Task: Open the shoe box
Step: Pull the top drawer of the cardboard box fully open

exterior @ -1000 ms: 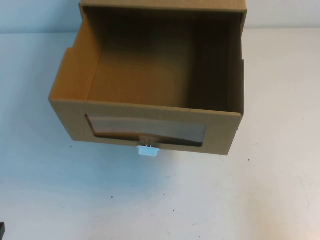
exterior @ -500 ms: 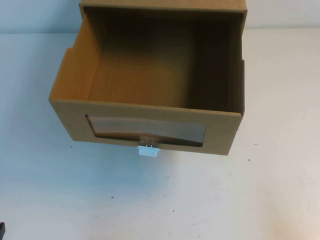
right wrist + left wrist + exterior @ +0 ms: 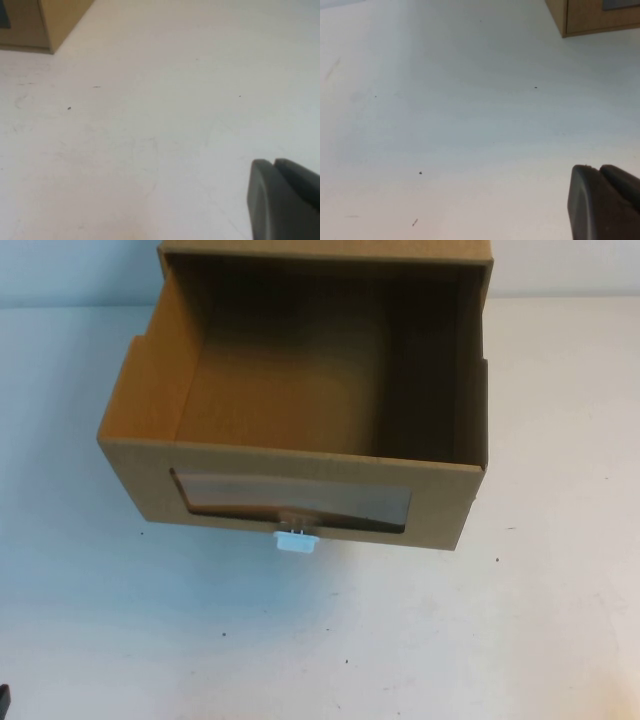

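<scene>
The brown cardboard shoe box point(image 3: 300, 495) stands at the back middle of the white table, its drawer pulled out toward me and empty inside. The drawer front has a clear window and a small white pull tab point(image 3: 296, 540) at its lower edge. A corner of the box shows in the left wrist view point(image 3: 592, 17) and in the right wrist view point(image 3: 45, 22). My left gripper point(image 3: 597, 172) hangs shut over bare table, well short of the box. My right gripper point(image 3: 274, 165) is likewise shut over bare table, holding nothing.
The white tabletop point(image 3: 400, 640) stretches in front of the box with only small specks on it. A dark bit of the left arm point(image 3: 4, 700) shows at the bottom left corner of the high view.
</scene>
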Action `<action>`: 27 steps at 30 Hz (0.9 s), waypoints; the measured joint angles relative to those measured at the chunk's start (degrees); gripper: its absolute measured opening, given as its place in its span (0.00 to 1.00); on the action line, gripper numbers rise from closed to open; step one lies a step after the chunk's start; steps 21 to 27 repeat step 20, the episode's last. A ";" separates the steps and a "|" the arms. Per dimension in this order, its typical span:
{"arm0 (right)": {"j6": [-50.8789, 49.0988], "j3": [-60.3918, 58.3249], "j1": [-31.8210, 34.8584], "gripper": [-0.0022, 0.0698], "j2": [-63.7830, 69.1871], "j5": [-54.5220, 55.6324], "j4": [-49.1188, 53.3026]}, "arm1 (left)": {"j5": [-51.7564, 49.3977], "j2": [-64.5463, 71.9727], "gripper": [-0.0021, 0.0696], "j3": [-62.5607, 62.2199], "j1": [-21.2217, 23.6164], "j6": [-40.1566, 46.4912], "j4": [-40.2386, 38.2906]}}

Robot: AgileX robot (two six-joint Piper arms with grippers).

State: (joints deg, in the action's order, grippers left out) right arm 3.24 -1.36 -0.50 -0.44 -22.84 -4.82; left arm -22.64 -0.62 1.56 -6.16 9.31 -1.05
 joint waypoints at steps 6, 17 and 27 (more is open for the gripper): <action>-0.21 0.00 0.08 0.01 0.00 -0.28 -0.72 | 0.00 0.00 0.02 0.00 0.00 0.00 0.00; -0.42 0.00 0.08 0.01 0.00 -0.40 -1.27 | 0.00 0.00 0.02 0.00 0.00 0.00 0.00; -0.42 0.00 0.08 0.01 0.00 -0.40 -1.27 | 0.00 0.00 0.02 0.00 0.00 0.00 0.00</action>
